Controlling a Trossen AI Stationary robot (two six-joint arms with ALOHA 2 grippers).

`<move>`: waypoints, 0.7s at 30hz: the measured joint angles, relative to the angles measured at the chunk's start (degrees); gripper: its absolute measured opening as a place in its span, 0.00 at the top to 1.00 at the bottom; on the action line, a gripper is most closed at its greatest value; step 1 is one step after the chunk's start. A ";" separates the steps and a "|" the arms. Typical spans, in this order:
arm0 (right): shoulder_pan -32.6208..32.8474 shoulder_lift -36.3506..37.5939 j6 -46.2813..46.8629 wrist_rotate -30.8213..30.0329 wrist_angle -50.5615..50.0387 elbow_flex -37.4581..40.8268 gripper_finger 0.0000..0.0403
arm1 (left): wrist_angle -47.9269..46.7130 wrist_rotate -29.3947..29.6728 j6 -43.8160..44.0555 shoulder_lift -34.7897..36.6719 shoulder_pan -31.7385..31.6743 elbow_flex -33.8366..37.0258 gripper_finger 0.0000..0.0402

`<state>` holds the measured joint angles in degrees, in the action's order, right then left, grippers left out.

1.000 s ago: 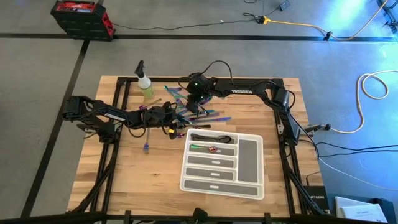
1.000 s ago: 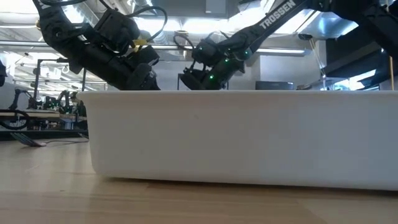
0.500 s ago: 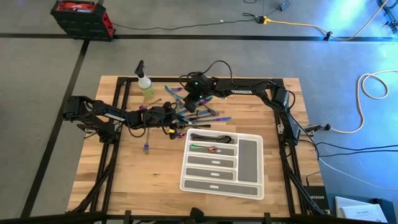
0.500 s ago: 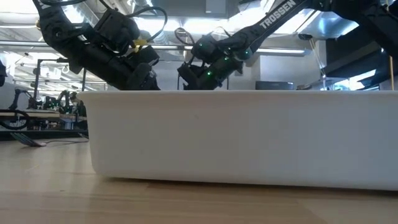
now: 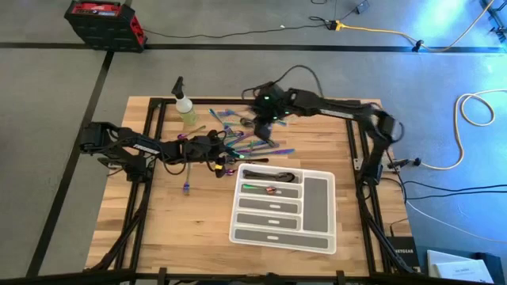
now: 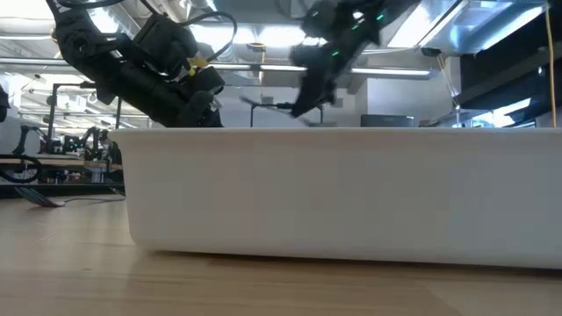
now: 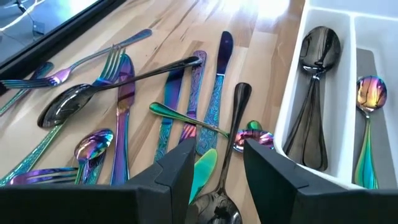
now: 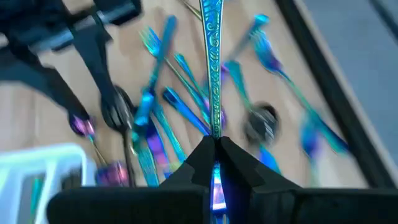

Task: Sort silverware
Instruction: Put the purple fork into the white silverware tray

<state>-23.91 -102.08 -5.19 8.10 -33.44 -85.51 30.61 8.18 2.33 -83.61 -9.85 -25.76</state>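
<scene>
The silverware (image 5: 247, 139) lies in a loose pile on the wood table, far of the white tray (image 5: 318, 199); it is iridescent forks, knives and spoons (image 7: 124, 106). My right gripper (image 8: 214, 148) hangs above the pile's far side, shut on one teal iridescent piece (image 8: 210, 68). My left gripper (image 7: 217, 165) stands low at the pile's near left edge, open. Its fingers stand on either side of a black spoon's handle (image 7: 231, 134) that lies on the table. More black spoons (image 7: 316, 93) and a rainbow spoon (image 7: 370, 118) lie in tray compartments. My right gripper pinches one end (image 8: 215, 138) of the teal patterned piece between its two fingers. The fingers slant down from the table's right and lie along the piece. The piece sticks out past the fingertips, roughly level (image 6: 268, 105), lifted clear of the pile.
A yellow-green spray bottle (image 5: 186, 109) stands at the table's far left, near the pile. The tray's wall (image 6: 334, 193) fills the low view. A lone piece (image 5: 187, 187) lies on the table left of the tray. Bare wood shows along the near left.
My right gripper has risen from the pile and drawn back toward the table's far right, staying shut. The teal piece has come up with it, lifted clear of the other silverware.
</scene>
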 joint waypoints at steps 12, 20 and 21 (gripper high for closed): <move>6.26 31.97 12.73 -1.58 7.46 30.19 1.00 | 0.03 -0.02 0.16 0.00 0.07 0.00 0.69; 25.58 34.88 22.99 -6.28 8.48 35.82 1.00 | -0.02 -0.02 0.26 0.00 0.07 0.00 0.69; 27.82 34.21 24.05 -7.23 8.88 35.92 1.00 | 0.01 -0.02 0.39 0.00 0.07 0.00 0.69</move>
<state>3.90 -67.88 18.86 0.87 -24.57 -49.59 30.62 8.16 2.72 -83.61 -9.78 -25.76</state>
